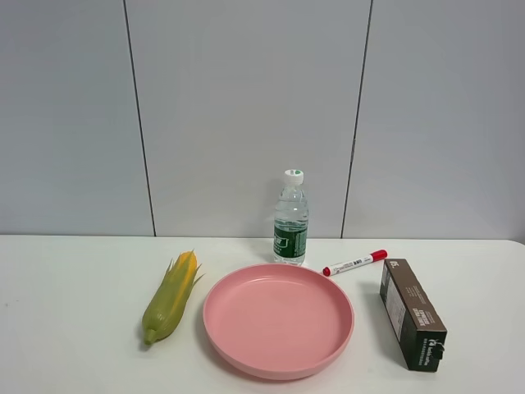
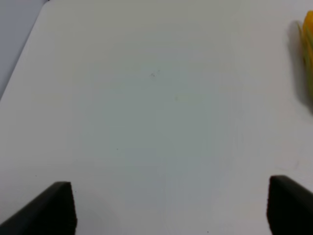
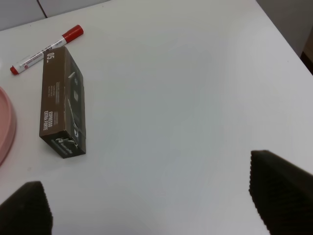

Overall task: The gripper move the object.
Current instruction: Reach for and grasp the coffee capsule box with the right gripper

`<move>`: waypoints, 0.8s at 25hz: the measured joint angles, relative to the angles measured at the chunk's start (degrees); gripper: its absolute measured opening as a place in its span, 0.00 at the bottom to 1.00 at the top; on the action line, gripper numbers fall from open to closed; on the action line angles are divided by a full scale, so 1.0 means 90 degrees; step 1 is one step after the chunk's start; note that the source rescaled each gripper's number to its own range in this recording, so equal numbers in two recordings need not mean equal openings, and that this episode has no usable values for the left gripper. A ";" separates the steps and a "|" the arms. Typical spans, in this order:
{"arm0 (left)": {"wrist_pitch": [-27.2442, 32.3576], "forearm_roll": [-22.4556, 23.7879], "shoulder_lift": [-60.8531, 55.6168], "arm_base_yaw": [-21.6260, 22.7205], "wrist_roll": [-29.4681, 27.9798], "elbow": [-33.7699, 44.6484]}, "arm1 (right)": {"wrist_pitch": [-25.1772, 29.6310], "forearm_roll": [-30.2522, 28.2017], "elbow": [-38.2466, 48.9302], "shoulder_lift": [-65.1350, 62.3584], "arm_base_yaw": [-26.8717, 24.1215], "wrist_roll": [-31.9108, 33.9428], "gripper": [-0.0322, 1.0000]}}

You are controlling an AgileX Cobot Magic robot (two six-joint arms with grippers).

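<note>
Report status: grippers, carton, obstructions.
Left gripper open, right gripper open, both empty. Carton flat beside plate, untouched. Marker near its far end.

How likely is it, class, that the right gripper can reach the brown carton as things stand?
Probably yes. The right gripper is open, the carton lies flat, and only bare table shows between them; marker and plate sit aside.

left gripper point(image 2: 171, 200) and right gripper point(image 3: 149, 188) both hover with jaws spread wide, holding nothing.

Dark brown carton point(image 1: 412, 313), pink plate point(image 1: 279, 322), green-yellow corn point(image 1: 171, 300).
</note>
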 joint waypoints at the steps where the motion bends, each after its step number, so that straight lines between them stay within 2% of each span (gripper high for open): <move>1: 0.0000 0.0000 0.0000 0.0000 0.0000 0.0000 | 0.0000 0.0000 0.0000 0.0000 0.0000 0.0000 0.88; 20: 0.0000 0.0000 0.0000 0.0000 0.0000 0.0000 | 0.0000 0.0000 0.0000 0.0000 0.0000 0.0000 0.88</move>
